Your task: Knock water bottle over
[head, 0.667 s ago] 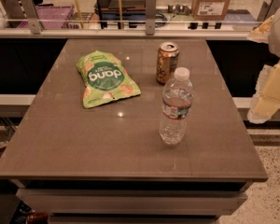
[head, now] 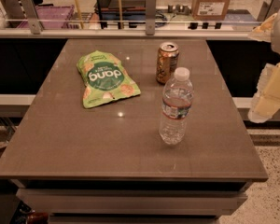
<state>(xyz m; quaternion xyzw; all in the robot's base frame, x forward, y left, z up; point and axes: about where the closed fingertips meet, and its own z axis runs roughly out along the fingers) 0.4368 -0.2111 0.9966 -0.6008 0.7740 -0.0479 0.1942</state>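
water bottle (head: 176,107) upright, unmoved | end effector (head: 266,101) right of table (head: 84,143), unmoved | grip: open

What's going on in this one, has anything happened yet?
Nothing has been handled so far. The water bottle stands upright on the brown table, right of centre, with its cap on. Just behind it is a gold-brown drink can, also upright, and a green Dang snack bag lies flat to the left. The robot's gripper hangs at the right edge of the view, beyond the table's side and clear of the bottle, so the knock-over is not yet done.
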